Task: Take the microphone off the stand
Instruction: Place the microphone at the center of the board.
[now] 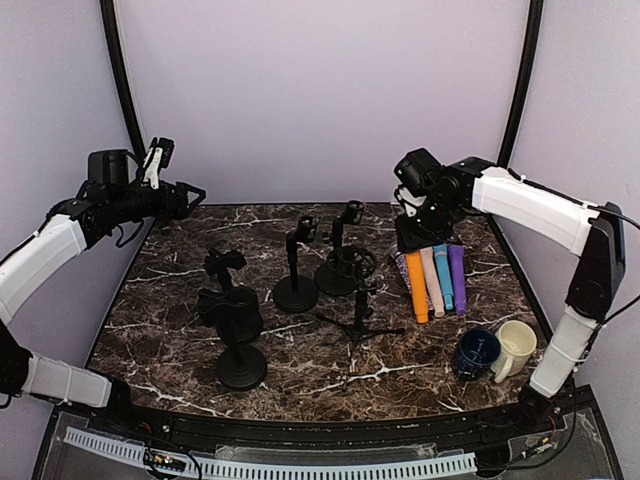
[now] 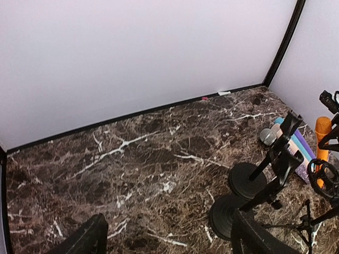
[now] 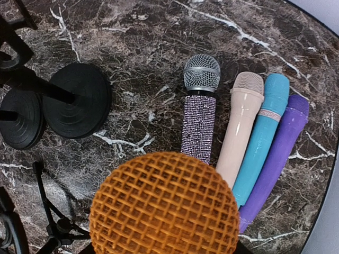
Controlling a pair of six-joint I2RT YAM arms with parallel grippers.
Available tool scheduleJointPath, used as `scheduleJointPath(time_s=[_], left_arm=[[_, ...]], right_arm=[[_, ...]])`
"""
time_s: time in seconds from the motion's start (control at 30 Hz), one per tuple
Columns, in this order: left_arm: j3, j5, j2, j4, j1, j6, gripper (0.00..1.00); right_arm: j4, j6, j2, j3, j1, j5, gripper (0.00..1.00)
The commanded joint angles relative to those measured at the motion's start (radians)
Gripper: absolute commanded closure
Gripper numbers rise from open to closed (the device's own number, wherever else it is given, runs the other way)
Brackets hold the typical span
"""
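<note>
Step in hand: setting down a freed orange microphone (image 3: 164, 203), by the look of it, at the row of microphones on the right side of the table (image 1: 180, 300).
Right gripper (image 1: 425, 235): hung low over that row, closed on the orange microphone; mesh head filled the bottom of the wrist view, fingers themselves hidden behind it.
Row below: glittery microphone (image 3: 199, 119), pink (image 3: 241, 124), teal (image 3: 262, 137) and purple (image 3: 275, 159) lying side by side, flat on the marble.
Left gripper (image 1: 188, 195): raised at the far left edge, well apart from everything, fingers (image 2: 85, 241) spread wide, nothing between them.
Stands (image 1: 296, 290): grouped mid-table, all clips seemingly bare; no microphone made out on any.
Next move, as a judgement: lower the orange one beside its neighbours, release without rolling the row, lift clear.
</note>
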Motion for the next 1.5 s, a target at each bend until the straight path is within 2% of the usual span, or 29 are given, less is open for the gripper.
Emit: scheduleJointPath(time_s=[0.0, 0.13, 0.37, 0.53, 0.67, 0.77, 1.13, 1.23, 1.47], left_arm=[[-0.124, -0.055, -0.097, 0.094, 0.014, -0.002, 0.18], [-0.206, -0.120, -0.140, 0.156, 0.015, 0.043, 0.18], [-0.220, -0.131, -0.138, 0.141, 0.015, 0.078, 0.18], [-0.219, -0.105, -0.128, 0.145, 0.015, 0.072, 0.18], [-0.222, -0.106, -0.123, 0.144, 0.015, 0.073, 0.18], [-0.224, -0.103, -0.122, 0.143, 0.015, 0.072, 0.18], [-0.225, -0.097, -0.115, 0.139, 0.015, 0.072, 0.18], [-0.225, -0.096, -0.114, 0.139, 0.015, 0.072, 0.18], [-0.224, -0.099, -0.114, 0.134, 0.015, 0.077, 0.18]], right_arm=[[0.028, -0.025, 0.072, 0.053, -0.030, -0.095, 1.00], [0.036, -0.042, 0.158, 0.086, -0.047, -0.117, 1.00], [0.091, -0.065, 0.265, 0.129, -0.060, -0.133, 1.00], [0.122, -0.054, 0.344, 0.150, -0.065, -0.128, 0.95], [0.152, -0.040, 0.402, 0.166, -0.065, -0.155, 0.84], [0.162, -0.030, 0.436, 0.182, -0.064, -0.165, 0.82], [0.115, -0.037, 0.486, 0.190, -0.064, 0.027, 0.78], [0.123, -0.039, 0.489, 0.185, -0.064, 0.024, 0.73], [0.127, -0.032, 0.506, 0.200, -0.064, 0.004, 0.54]])
